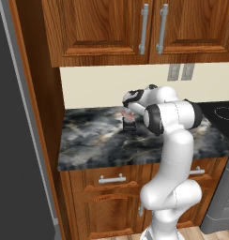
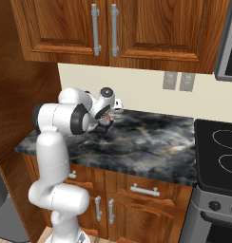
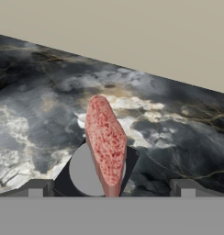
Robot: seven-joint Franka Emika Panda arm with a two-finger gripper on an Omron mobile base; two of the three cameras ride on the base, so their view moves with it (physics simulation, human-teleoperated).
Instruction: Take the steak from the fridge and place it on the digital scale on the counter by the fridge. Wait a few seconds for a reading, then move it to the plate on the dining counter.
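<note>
Steak [image 3: 105, 144], a pinkish-red slab with a pale, spongy mottled face, stands on edge on the digital scale [image 3: 81, 172], a low black square body with a round grey platter, near the middle of the marbled black-and-grey stone worktop [image 1: 107, 143]. The tool [image 3: 111, 190] hangs just above, fingers [image 3: 36, 188] spread wide to either side of the steak, not touching it.

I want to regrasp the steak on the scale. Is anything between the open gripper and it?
Nothing visible. In the hand view the steak stands on edge on the digital scale, midway between the open gripper's fingertips, with bare counter around it.
</note>
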